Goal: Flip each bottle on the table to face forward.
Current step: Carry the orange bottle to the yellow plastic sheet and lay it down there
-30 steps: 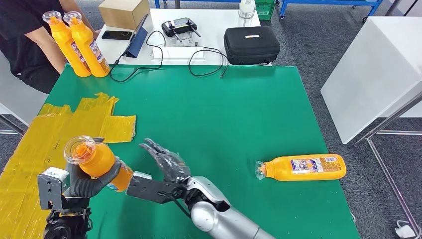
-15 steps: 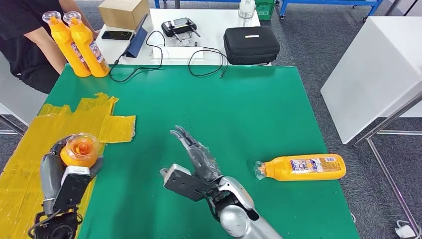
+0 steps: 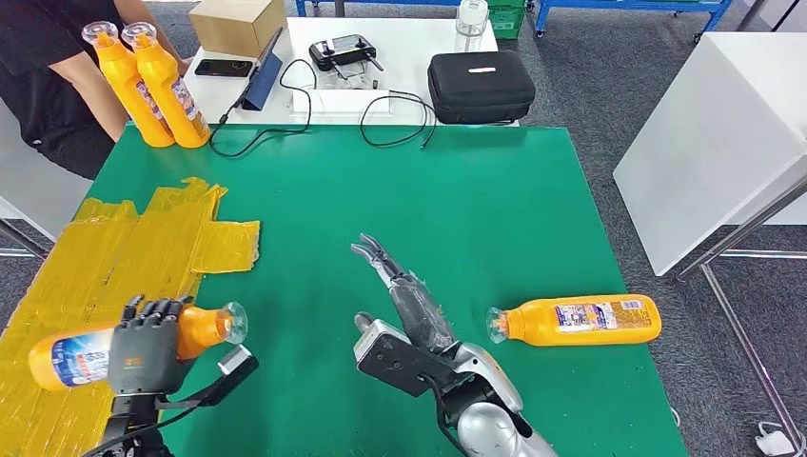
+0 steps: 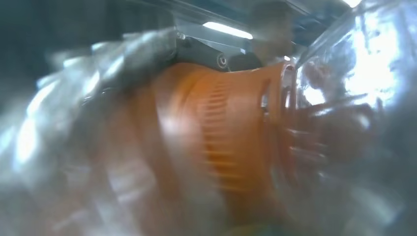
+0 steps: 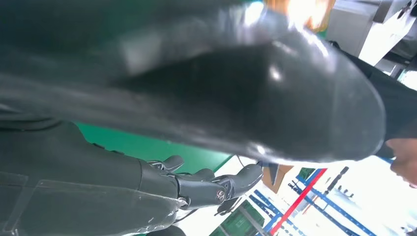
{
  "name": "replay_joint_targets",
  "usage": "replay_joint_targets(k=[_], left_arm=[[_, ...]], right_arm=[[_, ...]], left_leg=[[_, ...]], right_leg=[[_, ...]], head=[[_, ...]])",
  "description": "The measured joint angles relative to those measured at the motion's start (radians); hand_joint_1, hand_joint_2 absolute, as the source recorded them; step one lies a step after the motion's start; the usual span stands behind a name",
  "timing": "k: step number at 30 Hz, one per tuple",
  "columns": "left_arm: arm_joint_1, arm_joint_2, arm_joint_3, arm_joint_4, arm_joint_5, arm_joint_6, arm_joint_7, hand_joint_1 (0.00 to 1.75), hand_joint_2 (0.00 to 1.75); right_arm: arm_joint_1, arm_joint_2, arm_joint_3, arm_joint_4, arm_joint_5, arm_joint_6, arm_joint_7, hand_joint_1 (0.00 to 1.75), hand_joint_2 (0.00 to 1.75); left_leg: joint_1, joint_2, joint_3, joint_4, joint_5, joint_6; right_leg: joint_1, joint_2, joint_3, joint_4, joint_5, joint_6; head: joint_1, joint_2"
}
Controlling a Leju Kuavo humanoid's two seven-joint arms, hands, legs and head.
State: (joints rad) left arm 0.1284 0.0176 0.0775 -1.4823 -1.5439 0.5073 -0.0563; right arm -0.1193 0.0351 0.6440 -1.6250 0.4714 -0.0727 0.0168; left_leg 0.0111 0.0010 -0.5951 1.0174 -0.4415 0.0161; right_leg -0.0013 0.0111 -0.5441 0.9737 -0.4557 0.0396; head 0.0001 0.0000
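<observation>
A green surface is stretching across the head view, with a patch of yellow tape covering its near-left part. Beyond it, a white table is carrying a black case, a cardboard box, a controller and looping black cables. At the far-left corner, two orange bottles are standing upright side by side in front of a person in black. The robot's right hand is hovering over the middle of the green surface, holding nothing, its fingers stretched out and apart, pointing away from the robot. The left hand is gripping an orange bottle above the yellow tape, fingers wrapped around its body; the bottle is lying sideways in the grip, its clear cap pointing right toward the middle of the surface. In the blurred left wrist view, the ribbed orange neck of that bottle is sitting right in front of the camera. A second orange bottle is lying on its side near the right edge of the green surface, well apart from both hands, label up, its clear cap pointing left toward the right hand.
</observation>
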Motion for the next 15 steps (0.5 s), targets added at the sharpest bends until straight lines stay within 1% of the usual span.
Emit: replay_joint_targets(k=[4,7,8,11,12,15], left_arm=[[-0.019,0.038,-0.084,0.127,-0.016,-0.034,0.048,1.75,1.75],[-0.038,0.058,-0.133,0.178,-0.017,-0.044,0.059,1.75,1.75],[-0.046,0.064,-0.147,0.190,-0.017,-0.050,0.060,1.31,1.75],[-0.069,0.082,-0.189,0.226,-0.016,-0.066,0.055,0.00,0.44],[-0.076,0.088,-0.202,0.236,-0.012,-0.067,0.048,0.00,0.00],[-0.091,0.098,-0.230,0.257,0.015,-0.066,0.021,0.00,0.00]], right_arm=[[0.011,0.000,0.000,-0.012,-0.002,0.006,0.000,0.00,0.00],[0.016,-0.001,0.000,-0.015,-0.002,0.009,0.000,0.00,0.00],[0.016,-0.001,0.000,-0.015,-0.002,0.011,0.000,0.00,0.00],[0.015,0.000,0.000,-0.014,-0.002,0.017,0.000,0.00,0.00],[0.015,0.000,0.000,-0.014,-0.002,0.019,-0.001,0.00,0.00],[0.015,0.001,0.000,-0.014,-0.004,0.026,-0.005,0.00,0.00]], left_leg=[[0.000,0.000,0.000,0.000,0.000,0.000],[0.000,-0.003,0.000,0.000,0.000,0.000],[0.000,-0.004,0.001,0.000,0.000,0.000],[0.000,-0.008,0.003,0.000,0.000,0.000],[0.000,-0.009,0.005,-0.001,0.000,0.000],[0.000,-0.010,0.008,-0.001,0.000,0.000]], right_leg=[[0.000,0.000,0.000,0.000,0.000,0.000],[0.000,-0.002,0.001,0.000,0.000,0.000],[0.000,-0.003,0.002,0.000,0.000,0.000],[0.000,-0.008,0.003,0.000,-0.001,-0.001],[0.000,-0.009,0.003,0.000,-0.002,-0.001],[0.000,-0.010,0.002,-0.001,-0.003,-0.002]], head=[[0.000,0.000],[0.000,0.000],[0.000,0.000],[0.000,0.000],[0.000,0.000],[0.000,0.000]])
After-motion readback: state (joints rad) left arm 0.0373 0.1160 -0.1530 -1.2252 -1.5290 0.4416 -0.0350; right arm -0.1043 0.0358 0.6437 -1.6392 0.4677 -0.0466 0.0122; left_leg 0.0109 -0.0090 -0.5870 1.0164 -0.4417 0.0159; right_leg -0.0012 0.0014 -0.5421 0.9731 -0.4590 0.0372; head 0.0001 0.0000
